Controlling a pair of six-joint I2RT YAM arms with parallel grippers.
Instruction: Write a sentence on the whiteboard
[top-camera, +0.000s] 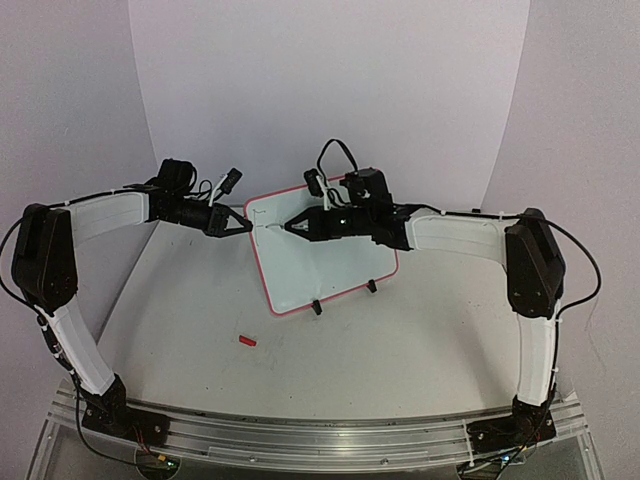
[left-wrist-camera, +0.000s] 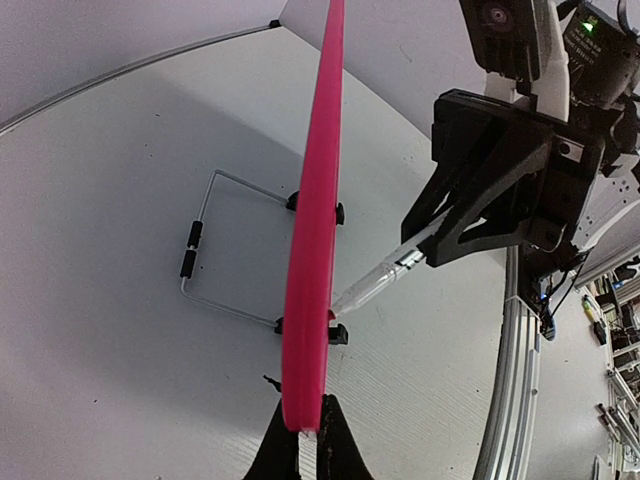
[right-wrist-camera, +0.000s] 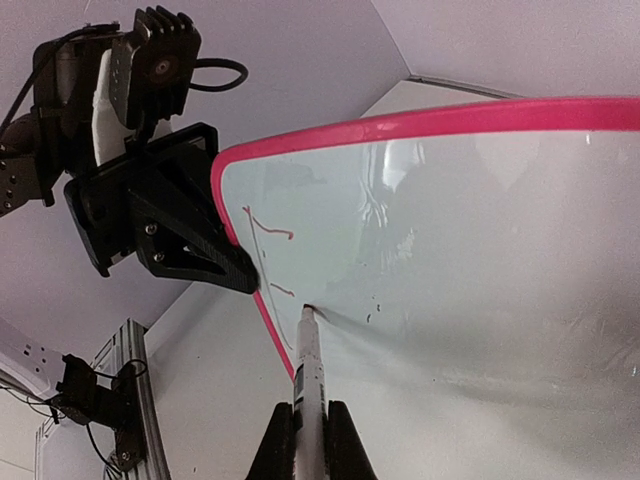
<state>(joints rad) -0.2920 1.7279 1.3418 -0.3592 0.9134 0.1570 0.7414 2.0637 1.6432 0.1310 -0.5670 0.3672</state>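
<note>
**Marker on the board, first strokes barely down**

The writing step was in hand, by my reading. The left tool (left-wrist-camera: 308, 432) was clamped on the whiteboard (top-camera: 330, 275) at its pink left rim, steadying it. The right tool (right-wrist-camera: 308, 425) gripped a marker (right-wrist-camera: 310, 365), tip set on the white face just inside that same rim, near the upper left corner.

Only a few thin strokes of the sentence (right-wrist-camera: 268, 228) showed beside the tip. No word was readable, so nearly all of it looked left to do.

Next, I'd say, came short light strokes working away from the left rim, with gentle pressure so the board wouldn't rock on its wire stand (left-wrist-camera: 215, 250).

The board stood tilted back on the table (top-camera: 420, 340) between the two arms, its face otherwise blank and glossy. A small red piece (top-camera: 247, 341), maybe the cap, lay in front of the board.
</note>
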